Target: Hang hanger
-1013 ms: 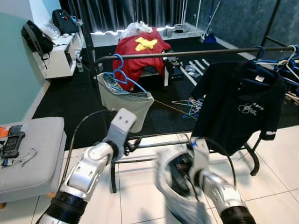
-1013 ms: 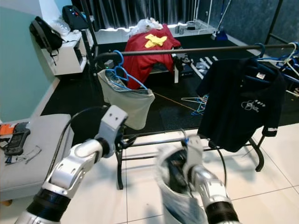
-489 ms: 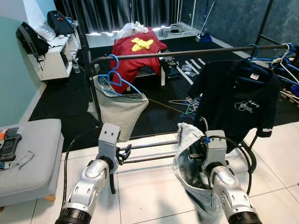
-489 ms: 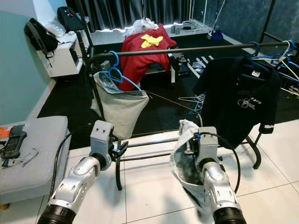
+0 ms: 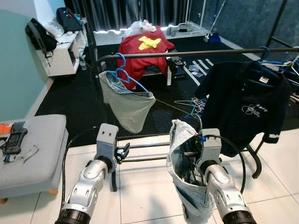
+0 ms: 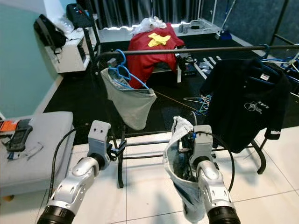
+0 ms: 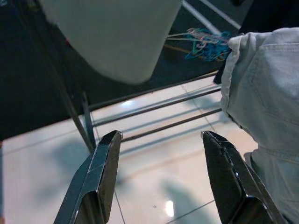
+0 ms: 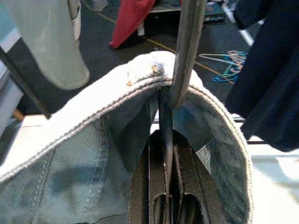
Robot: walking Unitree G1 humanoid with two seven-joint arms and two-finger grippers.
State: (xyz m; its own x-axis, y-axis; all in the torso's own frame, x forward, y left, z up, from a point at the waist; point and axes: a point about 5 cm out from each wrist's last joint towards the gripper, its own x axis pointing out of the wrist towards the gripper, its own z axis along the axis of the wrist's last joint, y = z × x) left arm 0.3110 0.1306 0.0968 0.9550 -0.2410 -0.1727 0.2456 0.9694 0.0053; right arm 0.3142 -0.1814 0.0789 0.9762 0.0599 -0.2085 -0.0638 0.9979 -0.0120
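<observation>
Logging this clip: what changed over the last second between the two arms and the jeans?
The right gripper, shut on the hanger carrying the jeans, has steadied after a blurred swing and now holds them higher, below the rail. The left gripper has dropped lower and stays open and empty. The grey garment and black shirt still hang as before.

1. The right pincer (image 5: 194,156) is raised before the clothes rack (image 5: 196,53), with pale denim jeans (image 5: 180,163) draped over it.
2. The left pincer (image 5: 124,151) hangs near the rack's lower bars, fingers apart.
3. On the rail hang a grey garment (image 5: 128,105) on a blue hanger (image 5: 122,72) and a black polo shirt (image 5: 245,105).
</observation>
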